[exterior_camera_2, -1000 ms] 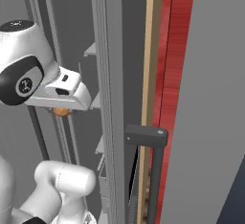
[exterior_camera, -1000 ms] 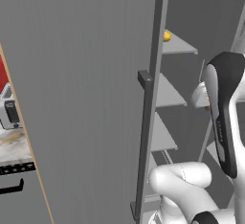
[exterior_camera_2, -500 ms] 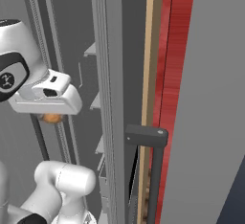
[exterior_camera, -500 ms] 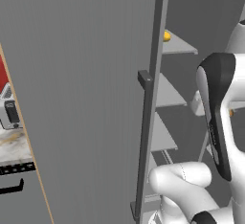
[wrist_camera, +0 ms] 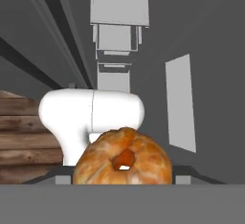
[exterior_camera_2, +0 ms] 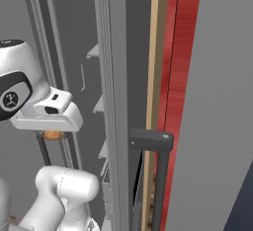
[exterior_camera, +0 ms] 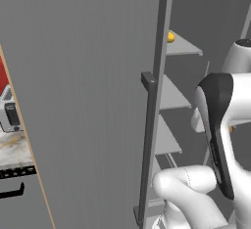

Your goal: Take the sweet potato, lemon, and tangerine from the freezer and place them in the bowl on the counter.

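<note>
**Tangerine in the grip, bowl far off to the left**

The end effector (wrist_camera: 123,180) is closed around the small round bright orange tangerine (wrist_camera: 123,160), low centre in the hand view and tucked under the white hand at mid-left in the right base view. The tall plain grey freezer door (exterior_camera: 88,96) stands between it and the white-grey marble table (exterior_camera: 13,149) at the left edge. A small yellow lemon (exterior_camera: 170,37) waits on an upper shelf, top centre.
</note>
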